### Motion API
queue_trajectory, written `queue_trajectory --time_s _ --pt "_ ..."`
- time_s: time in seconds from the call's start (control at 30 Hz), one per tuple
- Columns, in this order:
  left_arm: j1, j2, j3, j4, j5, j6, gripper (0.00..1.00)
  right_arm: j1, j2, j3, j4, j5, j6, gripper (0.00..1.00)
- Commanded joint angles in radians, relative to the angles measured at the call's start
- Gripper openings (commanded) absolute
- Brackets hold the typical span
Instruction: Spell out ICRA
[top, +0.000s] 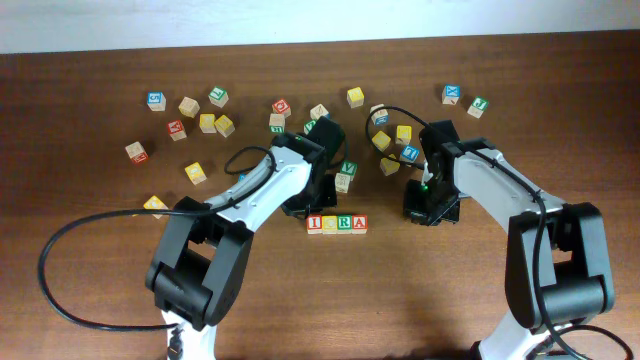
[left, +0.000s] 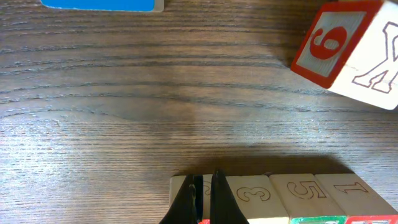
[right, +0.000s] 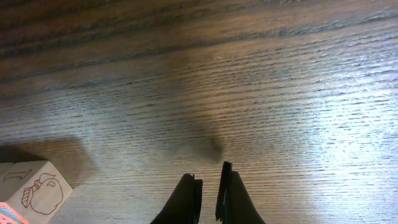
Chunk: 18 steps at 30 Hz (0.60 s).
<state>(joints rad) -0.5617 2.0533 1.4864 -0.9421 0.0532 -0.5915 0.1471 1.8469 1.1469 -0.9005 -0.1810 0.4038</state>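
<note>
Four light-wood cubes stand in a touching row near the table's middle front: red I (top: 315, 224), C (top: 330, 224), green R (top: 345, 223), red A (top: 359, 223). My left gripper (top: 305, 208) is shut and empty, just behind the row's left end. In the left wrist view its fingertips (left: 202, 182) overlap the I cube (left: 181, 190), with the C cube (left: 249, 196), R cube (left: 301, 193) and A cube (left: 348, 190) to the right. My right gripper (top: 428, 212) is shut and empty over bare wood, right of the row. The right wrist view shows its fingers (right: 208, 177) and the A cube (right: 31, 186).
Many loose alphabet cubes lie across the back of the table, from the far left (top: 137, 152) to the right (top: 478, 104). A green V cube (top: 348, 167) and another cube (top: 343, 183) sit just behind the row. A red 6 cube (left: 336, 43) lies ahead of the left gripper.
</note>
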Motion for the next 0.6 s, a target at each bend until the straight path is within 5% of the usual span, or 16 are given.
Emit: queue_trajectory --time_s 0.0,0.57 --pt "-0.002 0.010 -0.011 -0.003 0.011 -0.002 0.00 -0.004 0.008 -0.003 0.003 0.002 -0.006 0.06" --pt "0.047 0.007 0.036 0.010 0.029 0.018 0.00 -0.002 0.008 -0.003 0.003 -0.025 -0.006 0.05"
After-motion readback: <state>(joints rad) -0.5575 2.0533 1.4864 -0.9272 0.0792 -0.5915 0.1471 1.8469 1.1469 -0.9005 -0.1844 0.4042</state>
